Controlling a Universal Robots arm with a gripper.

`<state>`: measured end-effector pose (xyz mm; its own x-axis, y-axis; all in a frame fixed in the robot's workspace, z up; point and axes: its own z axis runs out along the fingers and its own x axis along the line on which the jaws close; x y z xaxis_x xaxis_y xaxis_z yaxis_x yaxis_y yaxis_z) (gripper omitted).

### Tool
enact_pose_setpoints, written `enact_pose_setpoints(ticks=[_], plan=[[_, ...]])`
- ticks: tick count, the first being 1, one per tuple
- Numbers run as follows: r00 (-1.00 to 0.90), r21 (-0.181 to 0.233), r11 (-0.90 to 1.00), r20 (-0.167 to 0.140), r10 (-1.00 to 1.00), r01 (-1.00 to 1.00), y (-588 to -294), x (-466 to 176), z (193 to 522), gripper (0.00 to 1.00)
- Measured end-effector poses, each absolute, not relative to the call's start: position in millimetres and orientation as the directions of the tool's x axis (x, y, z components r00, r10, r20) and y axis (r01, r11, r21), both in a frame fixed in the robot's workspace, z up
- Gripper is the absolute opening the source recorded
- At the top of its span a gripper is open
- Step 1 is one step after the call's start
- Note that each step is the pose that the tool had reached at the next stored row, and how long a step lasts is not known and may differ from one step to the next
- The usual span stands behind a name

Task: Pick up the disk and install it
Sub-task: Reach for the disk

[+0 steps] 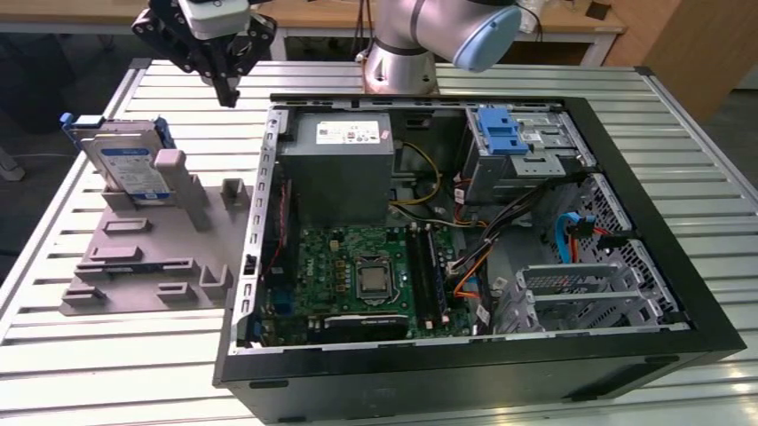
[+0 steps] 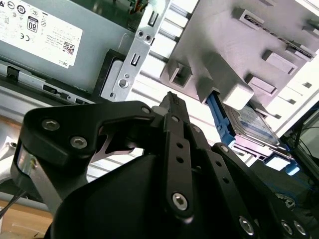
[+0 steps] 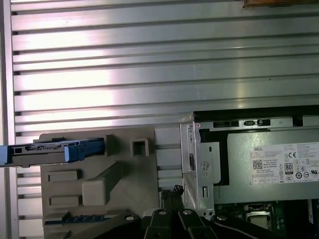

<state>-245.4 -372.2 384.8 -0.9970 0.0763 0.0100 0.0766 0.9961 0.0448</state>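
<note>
We see the arm (image 1: 409, 40) angled downward, its tool (image 1: 225, 94) pinched together on nothing, hanging above the disk (image 1: 128, 164), toward the exterior view's right of it.

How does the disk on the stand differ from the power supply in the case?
The disk stands on edge in the grey stand outside the computer case; the power supply sits inside it. The disk is smaller and blue-framed; the power supply is bare grey. Both carry labels.
</note>
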Motion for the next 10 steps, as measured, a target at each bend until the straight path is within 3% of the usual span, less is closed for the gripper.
enact_pose_setpoints(ticks=[10], plan=[[-0.997, 0.045, 0.996, 0.010, 0.076, 0.077, -371.4, -253.3, 384.5, 0.11]])
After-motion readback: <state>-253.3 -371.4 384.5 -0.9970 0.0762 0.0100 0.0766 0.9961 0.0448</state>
